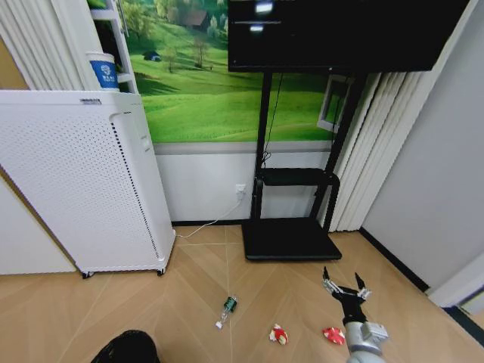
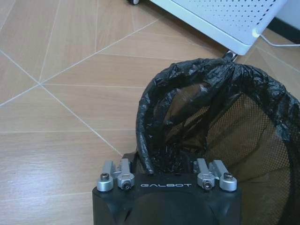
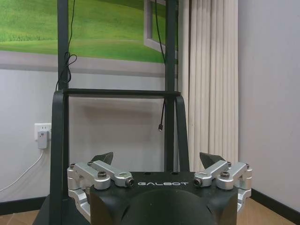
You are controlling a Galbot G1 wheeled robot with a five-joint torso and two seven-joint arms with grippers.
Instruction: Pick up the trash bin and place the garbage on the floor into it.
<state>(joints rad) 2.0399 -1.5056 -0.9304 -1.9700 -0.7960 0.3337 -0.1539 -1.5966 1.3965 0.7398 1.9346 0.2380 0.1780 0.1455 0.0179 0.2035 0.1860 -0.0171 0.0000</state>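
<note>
The trash bin (image 1: 128, 346), black wire mesh lined with a black bag, shows at the bottom left of the head view. In the left wrist view my left gripper (image 2: 159, 169) is closing on the rim of the trash bin (image 2: 243, 126), above the floor (image 2: 70, 103). The garbage lies on the floor (image 1: 197, 272): a small clear-greenish bottle (image 1: 227, 308) and two red-and-white wrappers (image 1: 278, 334) (image 1: 333, 335). My right gripper (image 1: 345, 286) (image 3: 157, 159) hangs open and empty just above and beyond the right wrapper, pointing toward the wall.
A tall white perforated appliance (image 1: 83, 181) (image 2: 225, 18) stands on the left, with a cable running to a wall socket (image 1: 240, 189). A black TV stand (image 1: 291, 227) (image 3: 117, 93) sits against the back wall. White curtains (image 1: 378, 144) hang at the right.
</note>
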